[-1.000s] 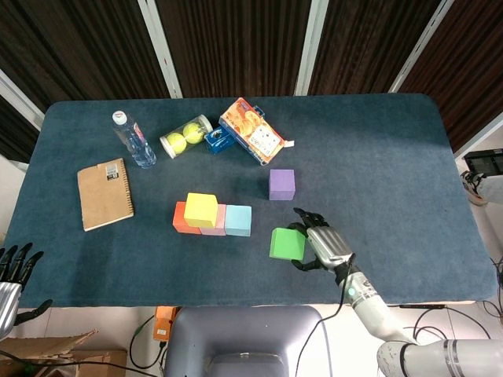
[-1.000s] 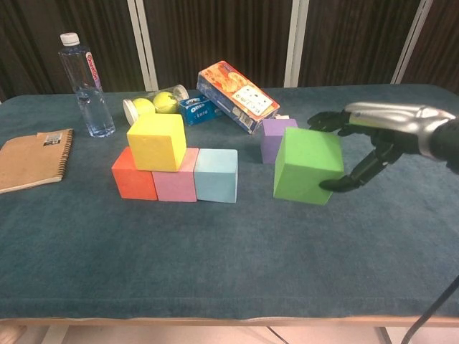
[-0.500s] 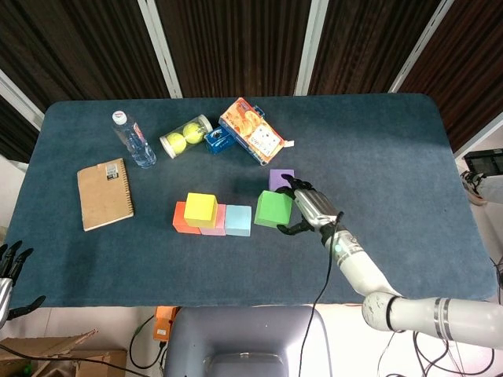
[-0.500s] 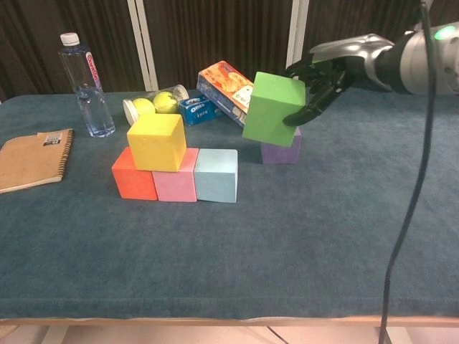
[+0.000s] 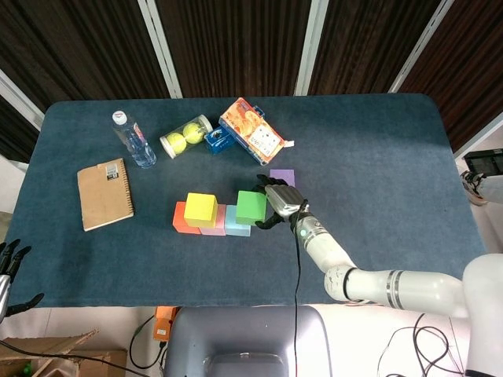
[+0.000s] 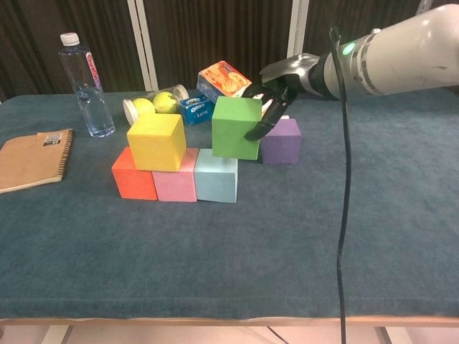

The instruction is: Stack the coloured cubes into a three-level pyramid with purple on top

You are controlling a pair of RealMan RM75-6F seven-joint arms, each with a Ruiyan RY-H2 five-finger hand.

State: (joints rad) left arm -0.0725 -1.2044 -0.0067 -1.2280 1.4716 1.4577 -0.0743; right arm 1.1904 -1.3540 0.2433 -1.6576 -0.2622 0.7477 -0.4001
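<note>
Chest view: the right hand point(image 6: 276, 89) grips the green cube point(image 6: 236, 127), held over the right end of the bottom row, above the light blue cube point(image 6: 216, 175); contact between the 2 cannot be confirmed. The row reads orange cube point(image 6: 133, 180), pink cube point(image 6: 175, 183), light blue cube, touching. The yellow cube point(image 6: 157, 141) sits on orange and pink. The purple cube point(image 6: 281, 140) stands on the table point(image 6: 287, 244), just right of the green cube. A clear tube point(image 6: 147, 106) lying on its side contains 2 tennis balls point(image 6: 165, 102). Head view: the left hand point(image 5: 9, 271) hangs off the table's near left corner, fingers apart, holding nothing.
</note>
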